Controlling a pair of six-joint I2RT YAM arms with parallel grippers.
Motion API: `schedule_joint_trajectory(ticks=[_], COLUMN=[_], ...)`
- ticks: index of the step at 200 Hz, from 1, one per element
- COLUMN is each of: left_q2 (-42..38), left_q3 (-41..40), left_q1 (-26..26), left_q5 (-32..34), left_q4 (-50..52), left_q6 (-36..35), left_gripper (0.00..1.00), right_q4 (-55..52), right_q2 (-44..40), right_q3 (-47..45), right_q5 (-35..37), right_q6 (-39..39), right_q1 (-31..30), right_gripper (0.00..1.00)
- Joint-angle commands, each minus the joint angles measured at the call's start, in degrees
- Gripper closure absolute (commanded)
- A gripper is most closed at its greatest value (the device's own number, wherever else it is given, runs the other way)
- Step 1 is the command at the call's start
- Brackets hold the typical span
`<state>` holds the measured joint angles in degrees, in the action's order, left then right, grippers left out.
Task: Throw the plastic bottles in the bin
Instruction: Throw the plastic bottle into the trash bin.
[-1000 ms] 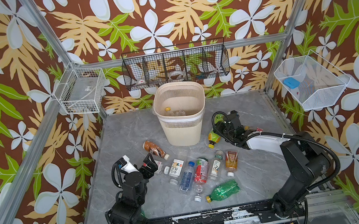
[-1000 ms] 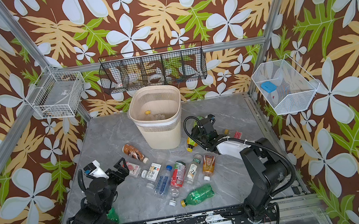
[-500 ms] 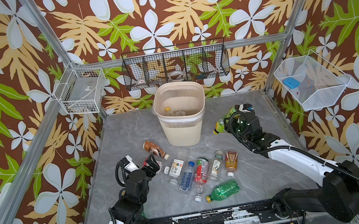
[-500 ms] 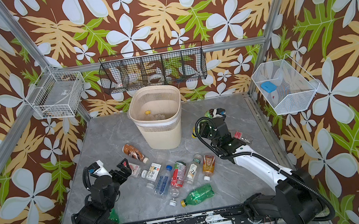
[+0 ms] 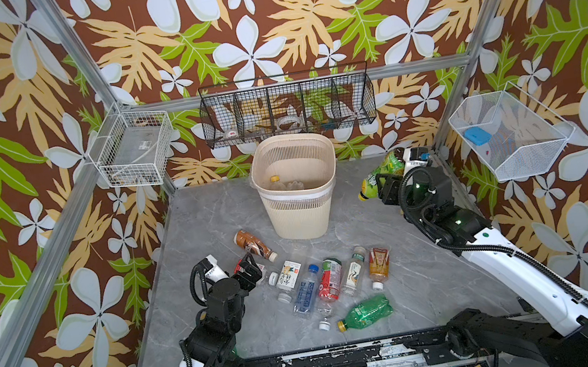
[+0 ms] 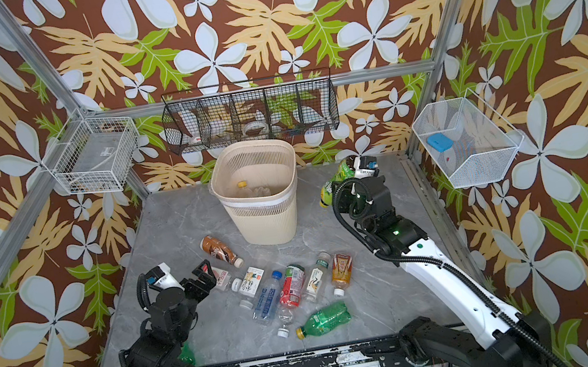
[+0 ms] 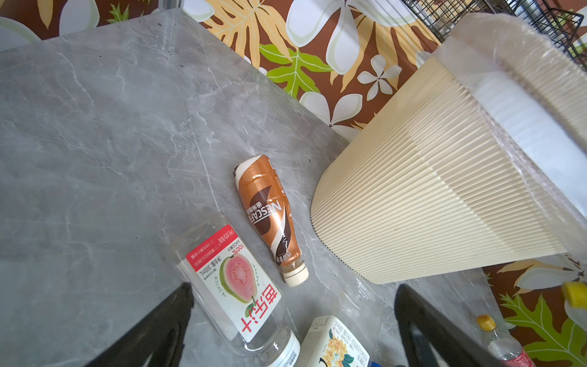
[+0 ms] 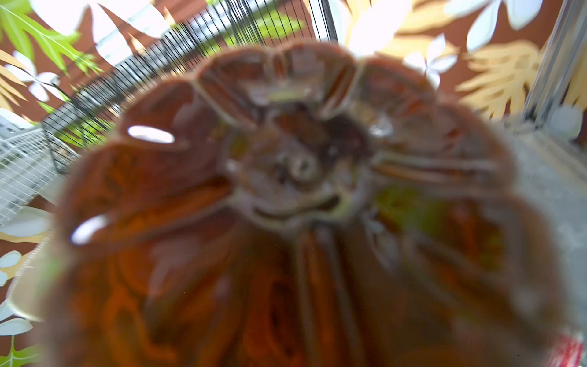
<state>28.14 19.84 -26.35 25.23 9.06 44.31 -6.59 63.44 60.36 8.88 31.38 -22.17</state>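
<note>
Where the green-labelled, yellow-capped clear plastic bottle [image 5: 383,171] hangs: aloft, beside the beige lattice bin [image 5: 299,212] — not over it.
Right gripper [image 5: 390,179]: clamped on its body.
Left gripper [image 5: 250,268]: gaping, empty, over a clear guava-label bottle [image 7: 232,282].
Handling: likely light, thin-walled, slick — grip mid-label.

Your grey marble table [image 5: 423,292] carried the bin [image 5: 300,207] upright ahead of the left gripper [image 5: 249,268], a brown bottle [image 5: 254,244] lying between them, a guava bottle [image 7: 235,279] just beneath that gripper, and perhaps five more bottles [image 5: 328,279] rowed to its right.
</note>
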Motion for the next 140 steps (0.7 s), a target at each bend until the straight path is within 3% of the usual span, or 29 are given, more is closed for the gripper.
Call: schedule_joint_trajectory(ticks=[1, 40, 82, 140], left_q2=[-0.1, -0.2, -1.1, -4.1], left_q3=[-0.1, -0.1, -0.1, -0.3], left_q1=[0.1, 0.1, 0.2, 0.2], left_q5=[0.6, 1.8, 3.6, 5.4], left_q4=[-1.5, -1.0, 1.1, 4.7], left_q6=[0.3, 1.0, 2.5, 3.7], left_gripper=[0.00, 0.00, 0.00, 0.00], right_q4=[-2.7, -4.2, -7.0, -5.9], right_q2=[0.0, 2.8, 11.9, 24.6], right_q3=[4.7, 16.4, 30.2, 38.1], right_q5=[-1.1, -3.6, -4.1, -7.1], right_q6=[-4.8, -7.8, -12.1, -11.3], right_q1=[-0.1, -1.1, -8.7, -14.5], right_gripper=[0.50, 0.50, 0.50, 0.50])
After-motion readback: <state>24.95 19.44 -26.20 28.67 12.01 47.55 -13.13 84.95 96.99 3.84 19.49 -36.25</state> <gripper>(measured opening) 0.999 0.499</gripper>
